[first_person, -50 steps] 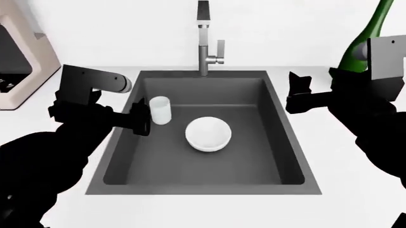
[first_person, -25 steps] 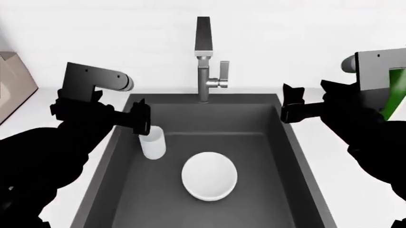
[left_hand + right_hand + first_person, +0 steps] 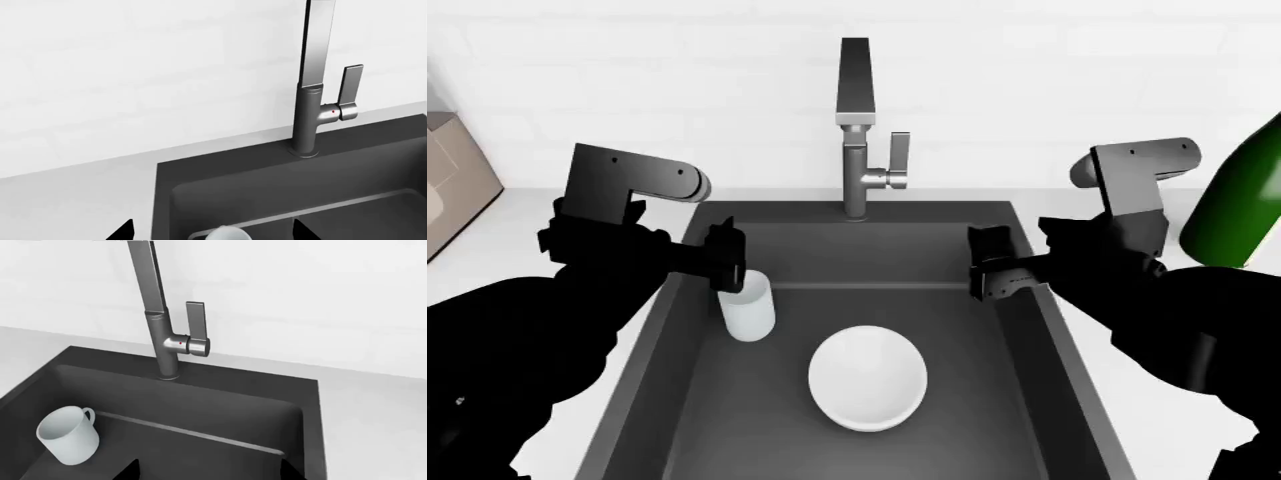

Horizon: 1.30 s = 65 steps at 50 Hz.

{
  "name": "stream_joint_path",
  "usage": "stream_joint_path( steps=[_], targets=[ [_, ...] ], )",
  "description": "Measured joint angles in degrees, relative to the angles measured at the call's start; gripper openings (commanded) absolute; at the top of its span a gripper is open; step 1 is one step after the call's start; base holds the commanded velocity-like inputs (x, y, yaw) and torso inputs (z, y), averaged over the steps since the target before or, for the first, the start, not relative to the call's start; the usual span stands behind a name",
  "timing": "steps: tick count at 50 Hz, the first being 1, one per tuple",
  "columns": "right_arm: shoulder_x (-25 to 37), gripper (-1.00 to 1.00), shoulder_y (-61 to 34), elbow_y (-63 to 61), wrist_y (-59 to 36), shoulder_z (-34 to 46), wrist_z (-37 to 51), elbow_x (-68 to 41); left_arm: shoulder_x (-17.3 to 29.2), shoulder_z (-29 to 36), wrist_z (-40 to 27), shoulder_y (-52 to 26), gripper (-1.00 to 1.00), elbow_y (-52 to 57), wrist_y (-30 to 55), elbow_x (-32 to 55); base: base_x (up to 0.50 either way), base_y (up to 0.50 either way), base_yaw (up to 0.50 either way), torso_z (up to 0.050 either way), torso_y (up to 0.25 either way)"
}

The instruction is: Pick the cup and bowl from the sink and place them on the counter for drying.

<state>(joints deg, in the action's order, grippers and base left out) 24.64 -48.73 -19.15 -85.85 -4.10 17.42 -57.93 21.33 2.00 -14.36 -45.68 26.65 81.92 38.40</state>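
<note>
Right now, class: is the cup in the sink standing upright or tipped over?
Upright. The cup stands on the sink floor with its open mouth facing up; the right wrist view shows its rim on top and a handle at its side.

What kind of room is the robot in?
It looks like a kitchen. There's a dark sink with a steel faucet set in a white counter, a white cup and bowl in the basin, and a green bottle standing nearby.
</note>
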Motion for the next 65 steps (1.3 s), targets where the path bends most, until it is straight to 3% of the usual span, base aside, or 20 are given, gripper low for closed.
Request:
stream_joint_path(
  steps=[19, 37, 65],
  targets=[
    [-1.9, 1.00, -3.0, 9.1, 1.6, 14.3, -1.1, -4.2, 0.4, -0.6, -0.6, 1.7, 1.00, 0.7, -0.7, 1.0, 0.00, 0.00, 0.00, 0.000, 0.000],
    [-5.6, 1.00, -4.3, 26.6, 12.3, 26.8, -9.3, 4.2, 0.5, -1.1, -1.3, 3.4, 1.00, 1.4, -1.4, 1.8, 0.00, 0.00, 0.00, 0.000, 0.000],
    [-12.1, 1.00, -5.8, 56.3, 31.5, 38.2, -21.9, 16.9, 0.9, -2.9, -2.4, 6.4, 1.00, 3.0, -2.5, 3.4, 0.00, 0.00, 0.00, 0.000, 0.000]
  ],
)
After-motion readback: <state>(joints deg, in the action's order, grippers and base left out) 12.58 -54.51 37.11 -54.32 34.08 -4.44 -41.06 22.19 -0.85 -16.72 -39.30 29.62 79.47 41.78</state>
